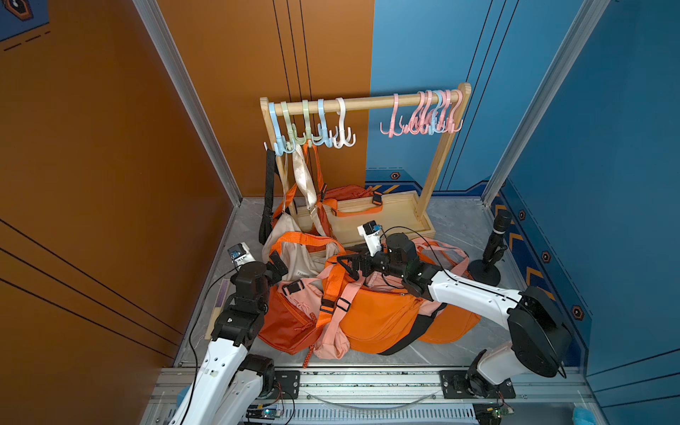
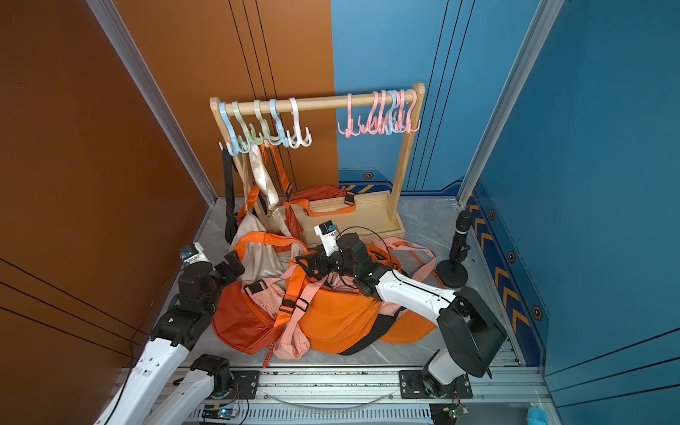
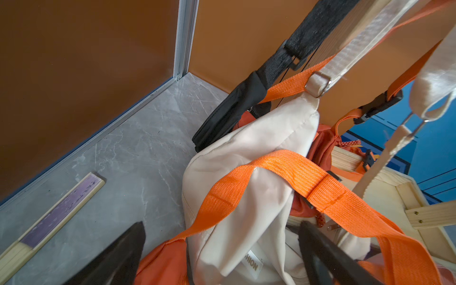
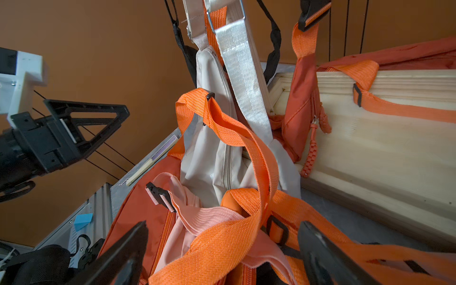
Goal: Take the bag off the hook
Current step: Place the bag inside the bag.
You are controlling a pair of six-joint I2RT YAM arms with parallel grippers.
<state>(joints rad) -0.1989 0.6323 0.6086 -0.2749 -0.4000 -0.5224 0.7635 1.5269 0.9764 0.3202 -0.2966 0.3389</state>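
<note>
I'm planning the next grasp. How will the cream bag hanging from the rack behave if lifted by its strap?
The cream bag will probably be floppy: its fabric sags and creases. It likely weighs little, since it looks slack and unfilled. An orange strap lies across it, so it may snag or drag that along when raised.
</note>
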